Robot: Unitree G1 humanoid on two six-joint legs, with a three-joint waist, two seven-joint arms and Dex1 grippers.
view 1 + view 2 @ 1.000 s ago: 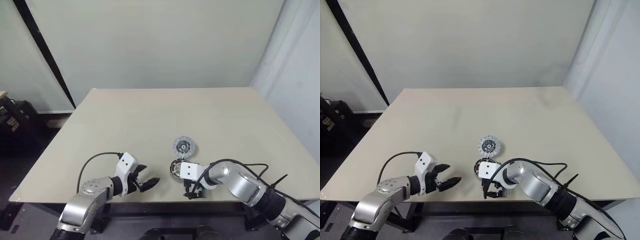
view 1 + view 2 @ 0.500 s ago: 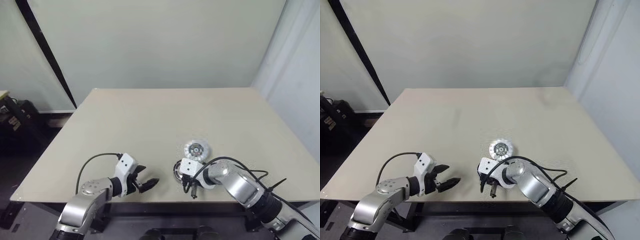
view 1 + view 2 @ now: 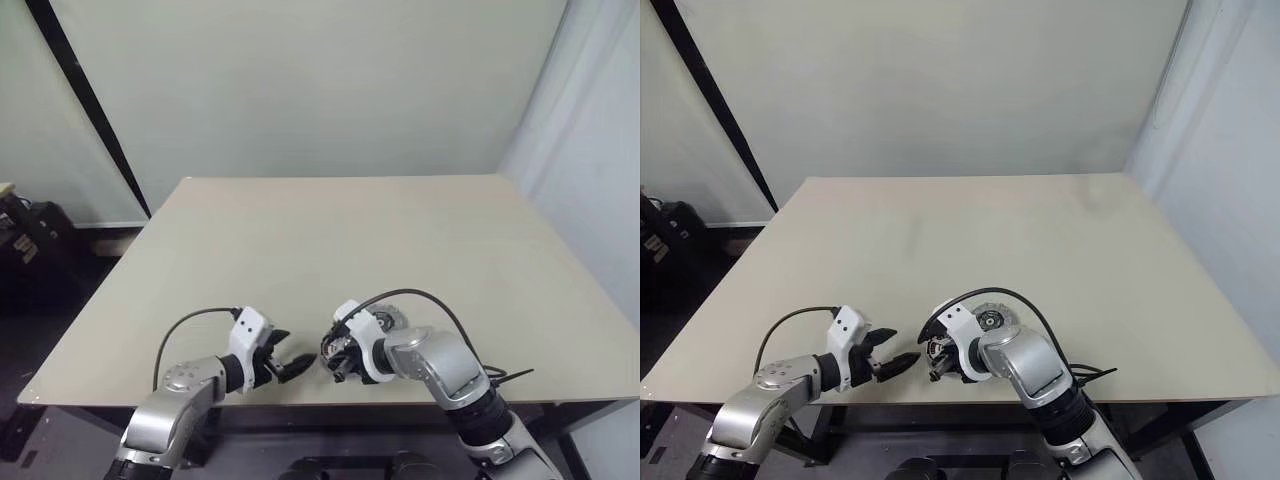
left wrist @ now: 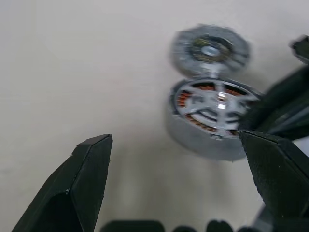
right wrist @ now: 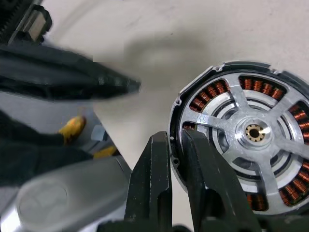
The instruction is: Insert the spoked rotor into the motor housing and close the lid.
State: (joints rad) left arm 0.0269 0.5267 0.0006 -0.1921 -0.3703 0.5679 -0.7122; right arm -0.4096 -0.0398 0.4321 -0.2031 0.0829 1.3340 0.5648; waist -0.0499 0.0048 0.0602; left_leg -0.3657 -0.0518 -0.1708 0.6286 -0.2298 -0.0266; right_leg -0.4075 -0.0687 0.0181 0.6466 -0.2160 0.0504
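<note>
A pale, plain wall is seen behind a matte beige table [image 3: 300, 240], with a black strip running diagonally down the wall at the left and a light curtain at the right. The tabletop is smooth and bare apart from the parts gathered near its front edge.

The motor housing [image 5: 244, 133] is a shallow round cup with a dark rim; a ring of copper-coloured windings is visible through the spoked rotor [image 4: 216, 102], a bright silver wheel with thin flat spokes and a brass-centred hub, which is seated inside the housing. The lid [image 4: 210, 47], a flat grey disc with a dark centre, is laid on the table just behind the housing, their edges nearly touching.

The right gripper [image 5: 176, 159] is pinched on the housing's rim, one black finger outside the wall and the other inside it, the gap between them narrow. The left gripper [image 4: 178, 166] is held just above the table near the housing, its black fingers spread wide and nothing between them.
</note>
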